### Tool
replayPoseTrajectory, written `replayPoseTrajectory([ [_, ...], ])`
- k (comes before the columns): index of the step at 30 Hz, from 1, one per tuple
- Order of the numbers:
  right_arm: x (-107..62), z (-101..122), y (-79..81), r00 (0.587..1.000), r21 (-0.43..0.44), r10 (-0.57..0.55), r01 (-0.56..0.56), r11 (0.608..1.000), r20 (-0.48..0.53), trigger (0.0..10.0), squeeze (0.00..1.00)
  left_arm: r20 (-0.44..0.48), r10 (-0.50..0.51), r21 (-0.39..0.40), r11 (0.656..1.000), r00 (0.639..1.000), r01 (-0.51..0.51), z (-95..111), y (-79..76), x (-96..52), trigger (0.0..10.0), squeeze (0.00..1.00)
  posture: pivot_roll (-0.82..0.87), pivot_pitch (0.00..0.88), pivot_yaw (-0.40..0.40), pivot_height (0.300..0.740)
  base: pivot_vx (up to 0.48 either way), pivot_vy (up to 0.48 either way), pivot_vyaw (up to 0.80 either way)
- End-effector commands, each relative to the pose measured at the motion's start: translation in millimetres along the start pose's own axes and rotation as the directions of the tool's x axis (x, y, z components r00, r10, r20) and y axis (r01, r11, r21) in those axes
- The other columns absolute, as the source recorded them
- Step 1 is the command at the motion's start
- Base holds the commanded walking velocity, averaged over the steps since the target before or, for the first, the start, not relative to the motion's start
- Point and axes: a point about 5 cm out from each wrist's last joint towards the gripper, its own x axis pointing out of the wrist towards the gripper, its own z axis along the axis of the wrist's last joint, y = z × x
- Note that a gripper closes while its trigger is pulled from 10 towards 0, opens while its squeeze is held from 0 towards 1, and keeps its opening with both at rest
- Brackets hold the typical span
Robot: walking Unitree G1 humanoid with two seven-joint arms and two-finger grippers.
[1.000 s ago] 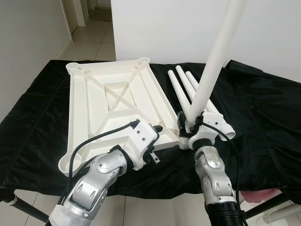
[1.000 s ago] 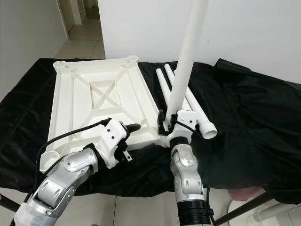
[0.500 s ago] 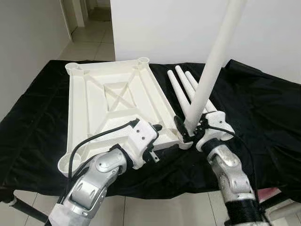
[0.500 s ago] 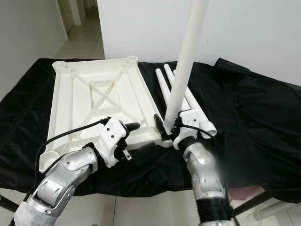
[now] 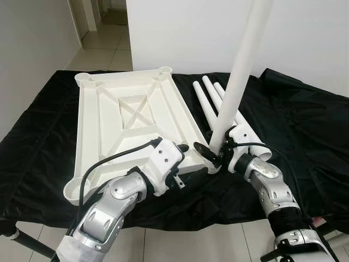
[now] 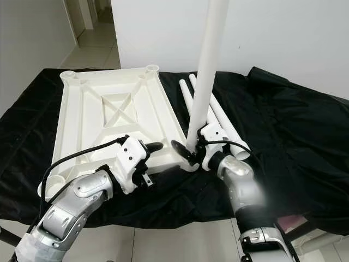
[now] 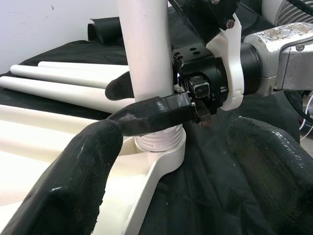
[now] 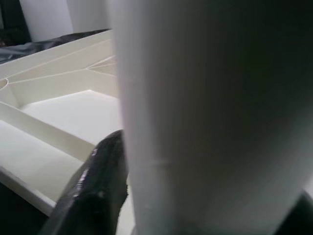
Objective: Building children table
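Swung outward to the robot's right since a second ago: right forearm, now angled in from the side rather than rising straight below the leg; leg itself more nearly upright than half a second back.

Nearest, left gripper point(image 5: 181, 154) resting on the near edge of the upturned white tabletop point(image 5: 117, 123), black fingers point(image 7: 73, 181) spread apart with nothing between them, pointing toward the near right corner socket point(image 7: 164, 147). Just beyond, right gripper point(image 5: 214, 154) pinching the base of a tall white table leg point(image 5: 240, 71), one black finger point(image 7: 151, 113) wrapped across its front. Leg standing nearly vertical, threaded end seated in that corner socket. Up close from the right wrist, leg's white shaft point(image 8: 205, 112) beside a dark finger point(image 8: 95, 188), ribbed underside of the tabletop behind.

Farther back, three more white legs point(image 5: 210, 101) lying side by side on the black cloth point(image 5: 305, 125), just right of the tabletop. Beyond, white wall point(image 5: 191, 33) and tiled corridor floor point(image 5: 103, 46).
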Motion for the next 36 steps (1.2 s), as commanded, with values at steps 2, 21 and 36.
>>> replayPoseTrajectory([
  [2, -2.3, -7, 1.4, 0.999, 0.005, 0.029, -0.029, 1.0, -0.038, 0.0, 0.0, -0.004, 0.002, 0.007, 1.0, 1.0, -0.002, 2, 3.5, -1.1, 10.0, 0.0, -0.02, 0.033, -0.013, 0.74, 0.0, 0.0, 0.0],
  [21, 2.6, -5, 12.0, 0.958, 0.099, -0.285, 0.283, 0.954, 0.015, 10.0, 0.0, -0.018, 0.009, -0.019, 1.0, 1.0, -0.009, -3, -1.5, -6.0, 10.0, 0.0, -0.02, 0.052, -0.033, 0.74, 0.0, 0.0, 0.0],
  [36, 6.4, -5, 23.7, 0.763, 0.212, -0.644, 0.639, 0.739, -0.054, 10.0, 0.0, -0.025, 0.013, -0.026, 1.0, 1.0, -0.013, -4, -1.8, -6.6, 10.0, 0.0, -0.03, 0.075, -0.028, 0.74, 0.0, 0.0, 0.0],
])
